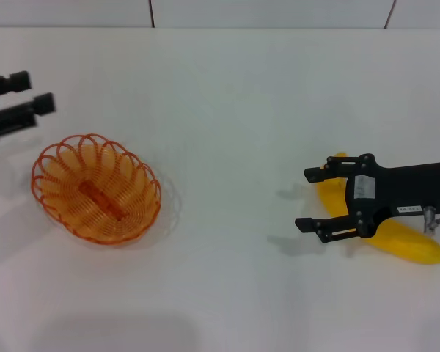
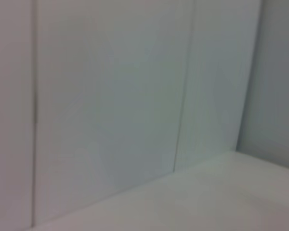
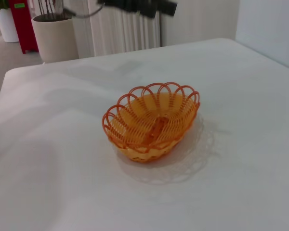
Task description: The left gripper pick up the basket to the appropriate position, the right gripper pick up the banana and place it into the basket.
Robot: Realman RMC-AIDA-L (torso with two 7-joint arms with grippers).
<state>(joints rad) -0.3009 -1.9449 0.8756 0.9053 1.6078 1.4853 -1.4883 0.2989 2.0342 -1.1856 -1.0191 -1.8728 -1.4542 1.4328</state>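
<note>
Orange basket sits empty on table; left gripper just beside its far-left rim, narrow gap, unheld. Right gripper wide over banana, poised to grasp.

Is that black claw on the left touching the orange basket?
Apart. In the head view, the left end effector sits beyond the basket, with bare white table showing between its fingers and the basket's looped rim.
</note>
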